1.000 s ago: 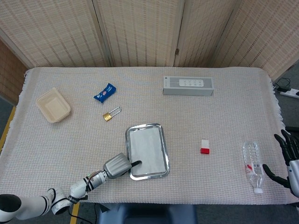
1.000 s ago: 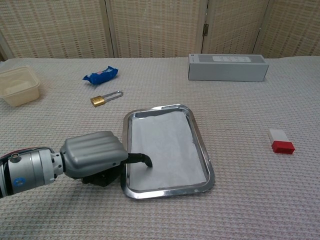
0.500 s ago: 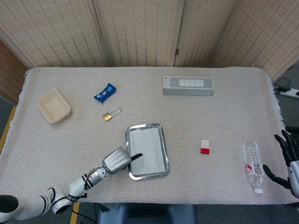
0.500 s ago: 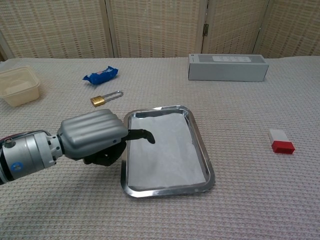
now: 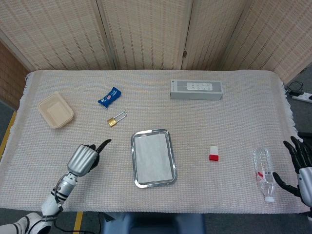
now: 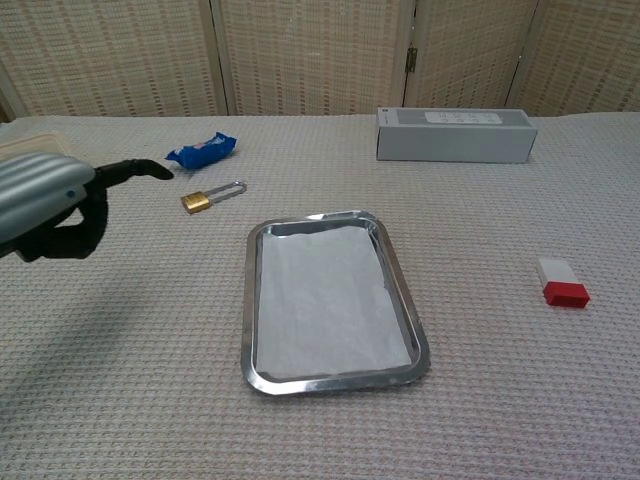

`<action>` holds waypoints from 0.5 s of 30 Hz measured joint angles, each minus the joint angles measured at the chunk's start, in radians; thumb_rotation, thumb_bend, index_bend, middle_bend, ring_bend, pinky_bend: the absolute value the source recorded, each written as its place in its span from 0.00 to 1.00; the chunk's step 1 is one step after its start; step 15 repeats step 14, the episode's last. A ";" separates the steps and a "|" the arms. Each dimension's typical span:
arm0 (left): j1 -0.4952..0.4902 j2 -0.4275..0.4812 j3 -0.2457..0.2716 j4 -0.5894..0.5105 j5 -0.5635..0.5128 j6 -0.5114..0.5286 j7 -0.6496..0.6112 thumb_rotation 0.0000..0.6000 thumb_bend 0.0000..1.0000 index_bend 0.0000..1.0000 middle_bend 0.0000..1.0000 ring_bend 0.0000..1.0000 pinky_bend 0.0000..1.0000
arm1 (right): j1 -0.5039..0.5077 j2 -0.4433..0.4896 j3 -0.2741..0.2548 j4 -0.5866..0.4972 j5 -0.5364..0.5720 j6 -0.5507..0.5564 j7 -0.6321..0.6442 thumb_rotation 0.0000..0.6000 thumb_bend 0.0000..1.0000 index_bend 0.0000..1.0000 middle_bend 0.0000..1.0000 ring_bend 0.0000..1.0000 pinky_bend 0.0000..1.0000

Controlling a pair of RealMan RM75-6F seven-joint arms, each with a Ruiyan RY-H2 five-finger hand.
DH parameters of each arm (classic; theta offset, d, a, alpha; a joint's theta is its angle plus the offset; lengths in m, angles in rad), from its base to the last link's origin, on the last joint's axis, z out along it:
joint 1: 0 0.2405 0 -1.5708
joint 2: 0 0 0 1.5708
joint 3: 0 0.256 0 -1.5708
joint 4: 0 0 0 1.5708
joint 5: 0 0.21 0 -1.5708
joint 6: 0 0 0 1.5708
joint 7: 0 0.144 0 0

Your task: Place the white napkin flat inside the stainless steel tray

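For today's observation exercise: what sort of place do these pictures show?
Probably a robot test room: a cloth-covered table of unrelated items, such as a padlock and a plastic bottle, before woven folding screens.

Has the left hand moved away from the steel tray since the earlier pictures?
Yes. The left hand has drawn back leftward, clear of the tray, leaving the napkin flat inside.

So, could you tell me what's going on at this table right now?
The robot is putting a white napkin into a steel tray, and that looks done: the napkin lies flat inside the tray. The left hand holds nothing and is off to the tray's left, clear of it, with one finger pointing out and the rest curled. The right hand is open at the table's right edge, beside a plastic bottle lying on its side.
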 measured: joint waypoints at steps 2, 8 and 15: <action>0.055 0.039 -0.002 -0.044 -0.040 0.045 0.016 1.00 0.34 0.12 0.24 0.08 0.13 | 0.004 -0.006 0.000 0.000 0.002 -0.011 -0.015 1.00 0.33 0.00 0.00 0.00 0.00; 0.215 0.149 -0.010 -0.159 -0.159 0.194 0.076 1.00 0.28 0.14 0.16 0.00 0.00 | 0.020 -0.035 0.001 0.004 0.015 -0.044 -0.070 1.00 0.33 0.00 0.00 0.00 0.00; 0.298 0.195 -0.021 -0.190 -0.239 0.219 0.069 1.00 0.20 0.09 0.13 0.00 0.00 | 0.037 -0.065 0.003 0.015 0.032 -0.083 -0.126 1.00 0.33 0.00 0.00 0.00 0.00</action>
